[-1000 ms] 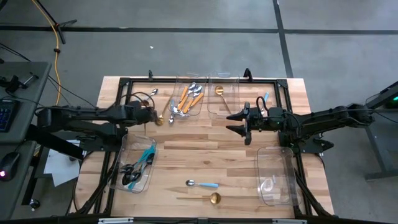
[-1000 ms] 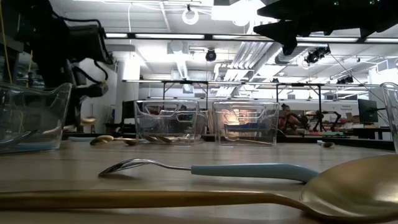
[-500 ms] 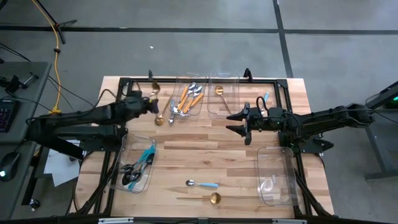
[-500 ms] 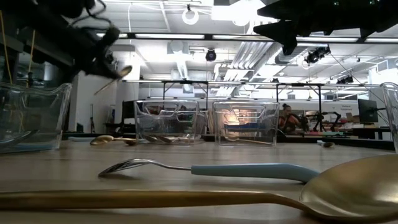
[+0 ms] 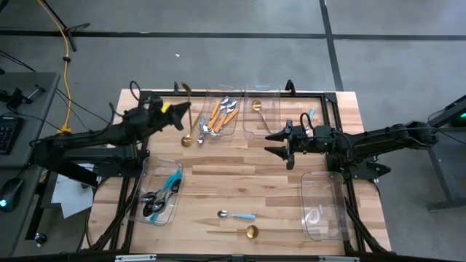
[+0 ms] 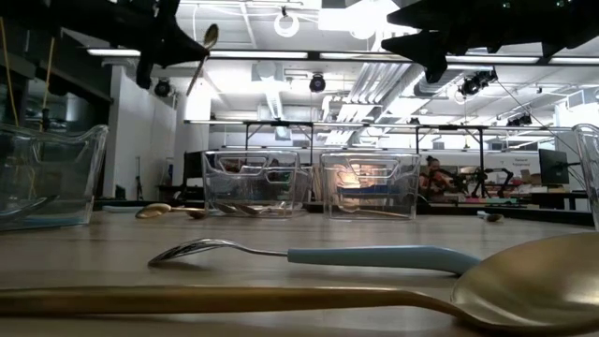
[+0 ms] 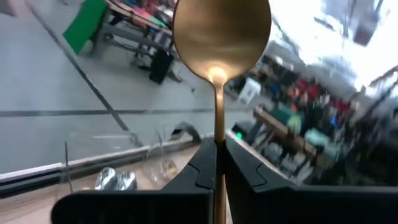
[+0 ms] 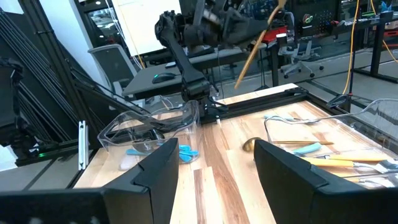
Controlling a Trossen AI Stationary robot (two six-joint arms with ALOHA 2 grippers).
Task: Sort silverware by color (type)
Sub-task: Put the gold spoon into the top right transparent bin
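Left claw (image 5: 169,108) is clamped on the handle of a gold spoon (image 5: 186,90), holding it up in the air over the tabletop's (image 5: 240,175) far left corner; in the left wrist view the bowl (image 7: 221,31) stands above the 2 pressed-together fingers (image 7: 202,171). Just beside it, another gold spoon (image 5: 186,140) lies on the wood near a clear bin holding orange-handled silverware (image 5: 220,114). A second far bin (image 5: 261,113) holds 1 gold spoon (image 5: 256,105). A near-left bin (image 5: 156,193) holds blue-handled, dark-headed pieces. Near the front edge lie a light-blue-handled spoon (image 5: 237,215) and a long gold spoon (image 5: 247,231). Right claw (image 5: 279,143) hovers mid-table, fingers apart, holding nothing.
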